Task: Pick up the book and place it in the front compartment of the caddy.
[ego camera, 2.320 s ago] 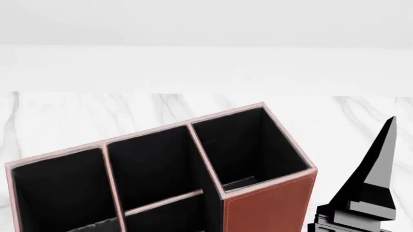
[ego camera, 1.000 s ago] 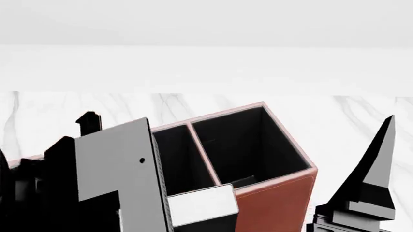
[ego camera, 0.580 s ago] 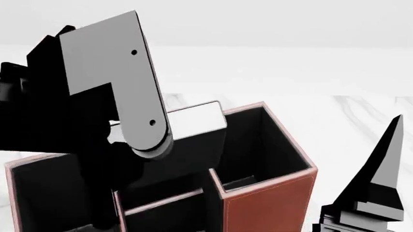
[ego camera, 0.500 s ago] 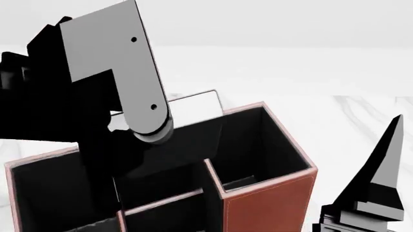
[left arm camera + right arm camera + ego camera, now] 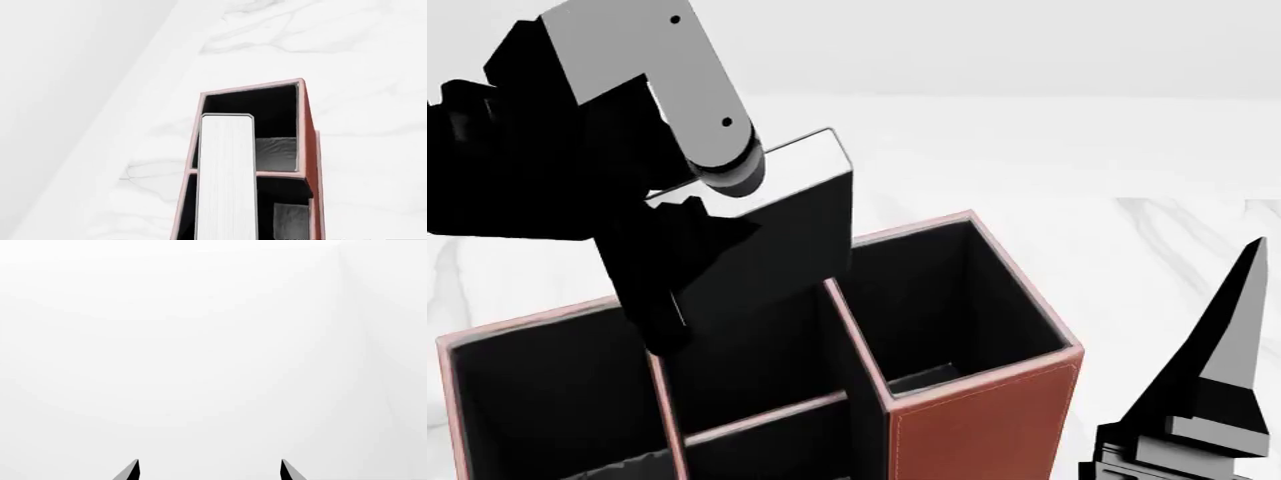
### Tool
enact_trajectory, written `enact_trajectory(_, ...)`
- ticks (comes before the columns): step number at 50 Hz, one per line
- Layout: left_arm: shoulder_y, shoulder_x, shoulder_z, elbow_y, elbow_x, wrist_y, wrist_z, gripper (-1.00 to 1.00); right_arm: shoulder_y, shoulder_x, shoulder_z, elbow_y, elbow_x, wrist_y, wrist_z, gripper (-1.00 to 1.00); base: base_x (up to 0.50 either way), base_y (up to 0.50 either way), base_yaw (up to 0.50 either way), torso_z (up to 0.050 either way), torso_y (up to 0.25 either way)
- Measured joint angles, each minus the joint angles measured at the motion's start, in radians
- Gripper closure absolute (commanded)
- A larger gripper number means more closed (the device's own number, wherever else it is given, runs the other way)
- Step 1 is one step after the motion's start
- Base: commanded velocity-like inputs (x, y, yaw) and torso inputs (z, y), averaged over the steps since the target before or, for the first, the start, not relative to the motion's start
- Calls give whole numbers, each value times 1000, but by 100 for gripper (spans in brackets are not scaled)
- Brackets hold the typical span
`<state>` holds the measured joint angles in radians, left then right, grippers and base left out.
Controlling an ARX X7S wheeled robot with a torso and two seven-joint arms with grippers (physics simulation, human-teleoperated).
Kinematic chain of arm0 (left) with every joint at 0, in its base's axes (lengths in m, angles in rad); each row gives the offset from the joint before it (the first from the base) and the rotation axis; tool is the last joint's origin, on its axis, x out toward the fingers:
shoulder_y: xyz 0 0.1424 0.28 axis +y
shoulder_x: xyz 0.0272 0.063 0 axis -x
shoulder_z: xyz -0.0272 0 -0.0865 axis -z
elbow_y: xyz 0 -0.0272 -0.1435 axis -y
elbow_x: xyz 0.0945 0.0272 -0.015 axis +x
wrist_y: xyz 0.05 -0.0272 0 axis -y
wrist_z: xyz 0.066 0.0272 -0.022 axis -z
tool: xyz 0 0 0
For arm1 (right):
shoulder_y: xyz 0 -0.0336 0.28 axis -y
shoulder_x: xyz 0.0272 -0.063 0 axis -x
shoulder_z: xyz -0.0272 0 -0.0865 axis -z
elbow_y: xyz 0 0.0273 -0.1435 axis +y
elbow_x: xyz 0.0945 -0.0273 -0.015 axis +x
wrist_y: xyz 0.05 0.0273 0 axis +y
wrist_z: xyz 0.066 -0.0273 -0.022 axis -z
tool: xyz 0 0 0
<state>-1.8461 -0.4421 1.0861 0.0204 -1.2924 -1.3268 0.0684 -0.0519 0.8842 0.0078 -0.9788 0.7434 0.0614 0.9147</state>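
At the near right, the right gripper (image 5: 209, 471) has its fingers spread, empty. Farther, the left gripper (image 5: 701, 215) pinches the book (image 5: 777, 235), tilted above the caddy (image 5: 981, 425). It could catch a divider and miss the front compartment.

One book (image 5: 777, 250) is showing, and one caddy (image 5: 981, 425) is sitting under it at six o'clock, with four black-lined pockets counted in the head view. Two grippers are appearing: left gripper (image 5: 687, 215) and right gripper (image 5: 209, 469).
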Motion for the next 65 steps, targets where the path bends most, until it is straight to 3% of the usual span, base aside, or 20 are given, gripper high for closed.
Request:
enact_trajectory(43,92,-45,103,-13,102,87,53,100,-1,6,-12,15,-2,-19,3,-100,0,0,0,0,1)
enact_trajectory(65,177,-65,155,-15,187,201,89,100,1,10,-21,20,-6,-25,5,-100,0,0,0,0,1)
